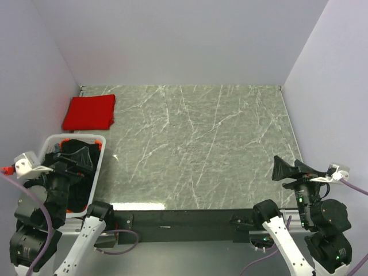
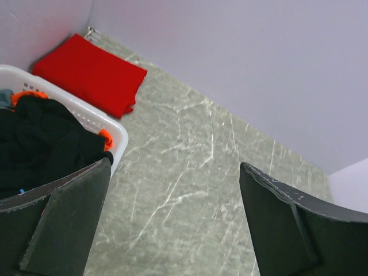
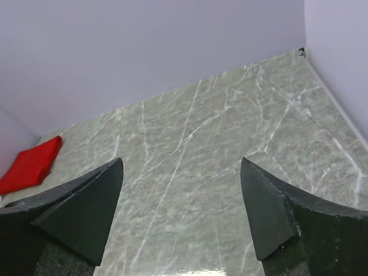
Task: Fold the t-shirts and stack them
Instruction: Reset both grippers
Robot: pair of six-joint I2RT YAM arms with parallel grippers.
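your left tool (image 2: 175, 167) is spread wide open with nothing in it. it hangs at the left edge of the surface (image 1: 201, 144), right by the white basket (image 2: 86, 115), and in the wrist view one of its fingers overlaps the basket's contents. the right tool (image 3: 181, 163) is the same, jaws wide apart and empty, up above the near right corner and pointing out over bare marble.

the red t-shirt (image 1: 89, 112) is folded into a neat rectangle and lying flat in the far left corner, just beyond the basket and not touching it. the black t-shirts (image 2: 40, 144) are bunched in a crumpled heap inside the basket, which sits along the left edge toward the near left corner. there's a bit of orange cloth (image 2: 26, 95) poking out at the top of the heap, and a tiny blue speck on the black stuff. can't tell how many shirts are in that pile.
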